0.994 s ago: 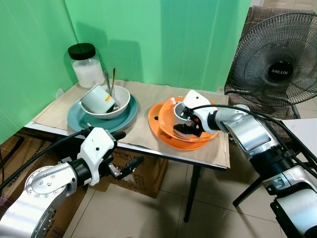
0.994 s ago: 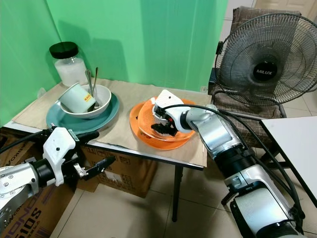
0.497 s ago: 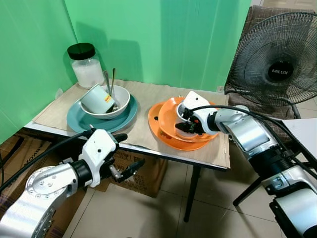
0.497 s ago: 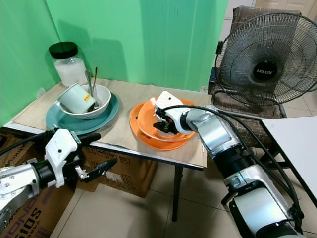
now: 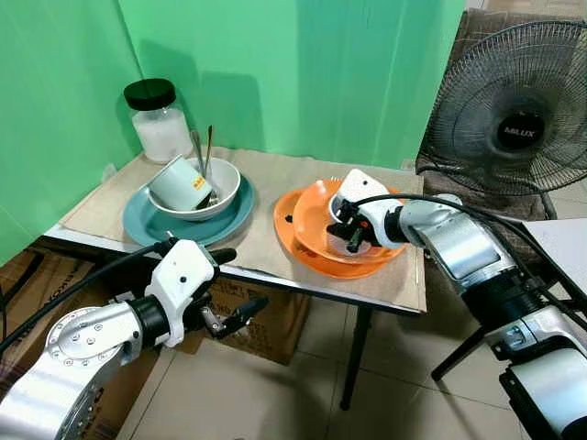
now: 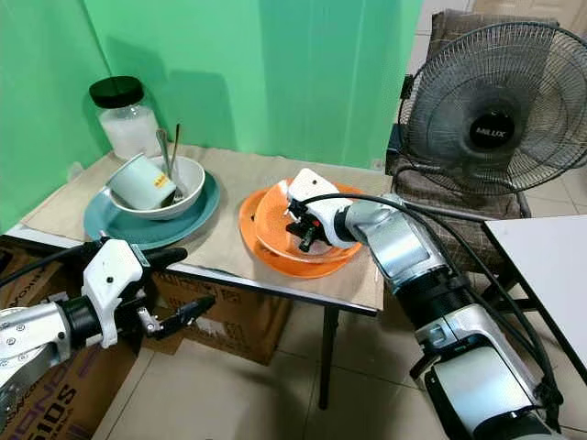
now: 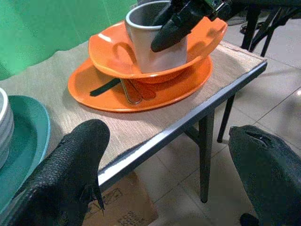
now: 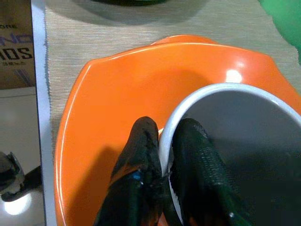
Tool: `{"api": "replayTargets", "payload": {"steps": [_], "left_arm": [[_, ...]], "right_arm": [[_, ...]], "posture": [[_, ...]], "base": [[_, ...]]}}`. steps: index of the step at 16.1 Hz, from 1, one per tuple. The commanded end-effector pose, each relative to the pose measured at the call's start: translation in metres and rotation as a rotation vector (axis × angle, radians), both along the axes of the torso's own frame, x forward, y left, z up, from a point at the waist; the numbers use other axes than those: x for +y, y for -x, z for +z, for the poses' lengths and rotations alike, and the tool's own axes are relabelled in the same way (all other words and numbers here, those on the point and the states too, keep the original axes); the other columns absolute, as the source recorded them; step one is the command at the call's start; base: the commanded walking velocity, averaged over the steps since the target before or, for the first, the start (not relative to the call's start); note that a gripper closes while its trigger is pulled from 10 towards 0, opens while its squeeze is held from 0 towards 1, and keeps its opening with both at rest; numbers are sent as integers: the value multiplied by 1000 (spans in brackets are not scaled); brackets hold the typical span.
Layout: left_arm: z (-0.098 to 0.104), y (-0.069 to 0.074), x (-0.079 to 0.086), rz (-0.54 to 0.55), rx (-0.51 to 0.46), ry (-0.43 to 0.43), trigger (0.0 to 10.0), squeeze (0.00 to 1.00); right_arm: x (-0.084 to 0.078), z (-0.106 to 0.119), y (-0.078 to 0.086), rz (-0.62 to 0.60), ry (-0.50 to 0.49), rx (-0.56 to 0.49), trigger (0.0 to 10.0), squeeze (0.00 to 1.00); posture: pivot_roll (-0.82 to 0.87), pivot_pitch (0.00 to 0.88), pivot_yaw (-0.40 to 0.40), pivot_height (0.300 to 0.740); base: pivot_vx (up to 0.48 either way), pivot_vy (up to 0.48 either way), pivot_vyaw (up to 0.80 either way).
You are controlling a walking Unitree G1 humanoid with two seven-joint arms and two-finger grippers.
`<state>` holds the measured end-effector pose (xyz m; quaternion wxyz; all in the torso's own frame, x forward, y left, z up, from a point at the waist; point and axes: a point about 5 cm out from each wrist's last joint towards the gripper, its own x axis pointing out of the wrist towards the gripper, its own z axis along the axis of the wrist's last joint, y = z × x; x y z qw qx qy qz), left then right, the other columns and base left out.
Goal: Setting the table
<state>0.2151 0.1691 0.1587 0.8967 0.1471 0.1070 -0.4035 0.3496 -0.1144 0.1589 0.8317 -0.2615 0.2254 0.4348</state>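
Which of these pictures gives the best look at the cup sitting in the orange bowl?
The left wrist view: the whole grey cup stands upright in the orange bowl, seen from the side. The right wrist view shows its rim, pinched by the right gripper. The eye views show it small, half hidden.

Electric fan [image 5: 516, 119], black wire grille, hub badge reading MILUX; far right, standing beside the table's right end.

Chair [image 6: 456, 27], brown woven back; behind the fan, far right.

Green backdrop [image 5: 303, 73], cloth; hanging behind and to the left of the table.

Cardboard boxes [image 6: 240, 323], printed; on the tiled floor [image 5: 275, 394] under the table's near edge.
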Motion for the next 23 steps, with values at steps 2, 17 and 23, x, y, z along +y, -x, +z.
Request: {"api": "replayTargets", "payload": {"steps": [2,17,23], "left_arm": [[4,-1,-1,-18,-13,-6,10000,0],[30,-23,-31,393,-269,149,10000,0],[25,-25,-21,629,-216,249,10000,0]], "right_arm": [[3,17,-3,25,-20,-52,0,0],[-37,71,90,-506,-483,-545,10000,0],[-40,43,98,-700,-490,-487,10000,0]], "posture": [[-58,0,60,740],[-85,0,50,740],[-77,0,25,740]], "base": [[0,0,0],[0,0,-49],[0,0,-800]]}}
